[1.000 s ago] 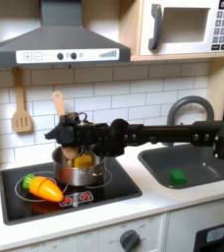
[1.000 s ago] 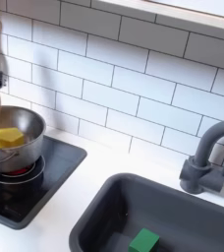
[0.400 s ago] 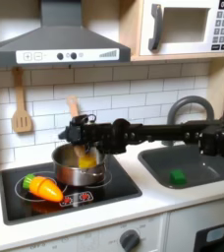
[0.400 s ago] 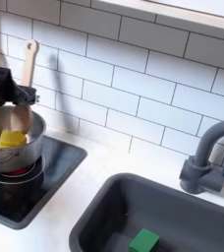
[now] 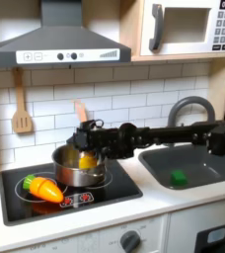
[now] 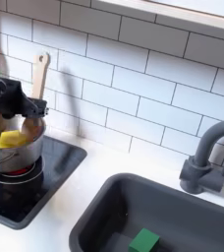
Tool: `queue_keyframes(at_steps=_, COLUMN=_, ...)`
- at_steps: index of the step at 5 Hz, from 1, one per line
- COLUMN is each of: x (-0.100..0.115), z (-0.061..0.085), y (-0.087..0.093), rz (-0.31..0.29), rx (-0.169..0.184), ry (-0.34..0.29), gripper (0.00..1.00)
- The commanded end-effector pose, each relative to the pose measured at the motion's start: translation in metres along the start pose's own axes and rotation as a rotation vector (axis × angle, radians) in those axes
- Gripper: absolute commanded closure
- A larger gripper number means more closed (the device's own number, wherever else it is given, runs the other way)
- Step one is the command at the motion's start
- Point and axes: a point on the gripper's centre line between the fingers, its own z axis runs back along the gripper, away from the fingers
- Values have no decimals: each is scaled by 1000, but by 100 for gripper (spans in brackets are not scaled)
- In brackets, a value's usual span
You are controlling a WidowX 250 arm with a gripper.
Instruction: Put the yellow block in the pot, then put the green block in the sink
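Second exterior view: the small bright yellow cube-like block [image 6: 13, 140] lies inside the round shiny steel pot [image 6: 30, 131], which stands on the black stovetop [image 6: 37, 182]. The black gripper [image 6: 8, 105] hangs over the pot's rim, just above the block; whether its jaws are parted or closed cannot be told, and the block looks to rest on the pot floor rather than in a grasp. The small dark green cube-like block [image 6: 142, 240] lies in the dark grey rounded basin of the sink [image 6: 104, 212], near the arched grey faucet [image 6: 207, 153].

In the first exterior view, the arm reaches from the right across to the pot [image 5: 79, 168]; an orange toy carrot [image 5: 42, 188] lies just beside the pot on the stovetop.

Judgement: both placements appear done. To finish well, lift straight up clear of the rim before swinging away, so the pot is not tipped or dragged toward the carrot.
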Motion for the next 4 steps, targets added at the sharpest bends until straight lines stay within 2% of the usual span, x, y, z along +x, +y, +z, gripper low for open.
queue_keyframes(at_steps=1, x=4, z=27, y=-4, rz=-1, rx=8, ry=-33, gripper=100)
queue_keyframes(at_steps=2, x=9, z=29, y=10, rz=4, rx=40, ry=-48, gripper=100)
queue_keyframes(at_steps=3, x=11, z=36, y=27, rz=21, rx=87, ry=-56, gripper=100)
queue_keyframes(at_steps=4, x=21, z=31, y=38, rz=19, rx=108, ry=-73, gripper=100)
